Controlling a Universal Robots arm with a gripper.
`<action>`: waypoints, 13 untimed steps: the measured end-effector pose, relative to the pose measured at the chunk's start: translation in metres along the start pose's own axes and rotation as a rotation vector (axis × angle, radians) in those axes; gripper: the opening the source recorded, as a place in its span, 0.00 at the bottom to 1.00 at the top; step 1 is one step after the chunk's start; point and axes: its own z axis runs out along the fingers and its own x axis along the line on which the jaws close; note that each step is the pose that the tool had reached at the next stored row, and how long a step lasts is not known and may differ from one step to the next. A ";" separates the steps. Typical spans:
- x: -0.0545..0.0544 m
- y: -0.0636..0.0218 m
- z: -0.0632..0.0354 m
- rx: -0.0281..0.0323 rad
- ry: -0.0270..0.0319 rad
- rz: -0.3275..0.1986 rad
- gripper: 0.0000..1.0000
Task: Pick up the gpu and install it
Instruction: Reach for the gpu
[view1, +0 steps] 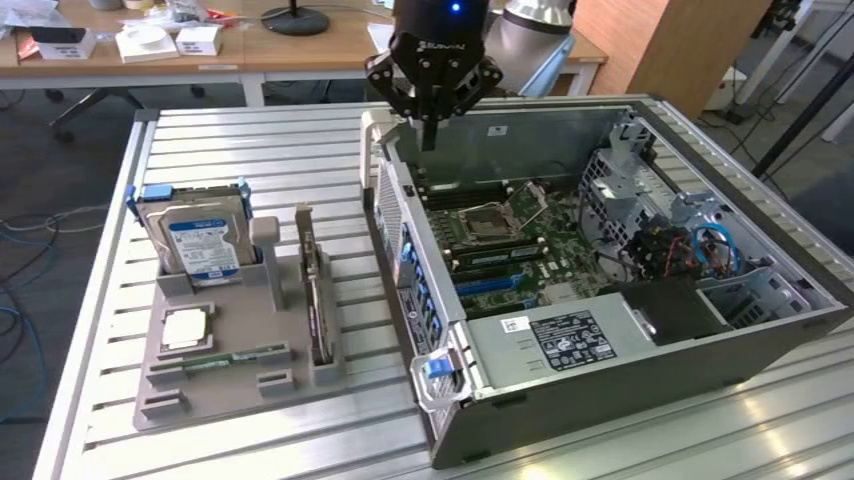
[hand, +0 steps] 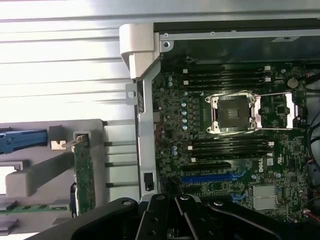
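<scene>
Hovering, our pincer (view1: 430, 138) closed on nothing, we judge the gpu (view1: 316, 300) light, stiff, fragile; grip its upper edge

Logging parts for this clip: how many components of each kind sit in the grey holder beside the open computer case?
Silver hard drive with blue-white label: 1
Square silver processor chip: 1
Narrow green memory stick: 1
Thin dark gpu card with silver bracket, standing on edge: 1
Total: 4

End of gpu (hand: 84, 170) behind jaws
</scene>
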 end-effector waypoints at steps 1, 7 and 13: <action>0.003 -0.0002 0.0001 0.0000 -0.0001 0.000 0.10; 0.021 -0.0016 0.0003 0.0000 -0.0001 0.000 0.10; 0.042 -0.0032 0.0009 0.0003 -0.0001 0.000 0.10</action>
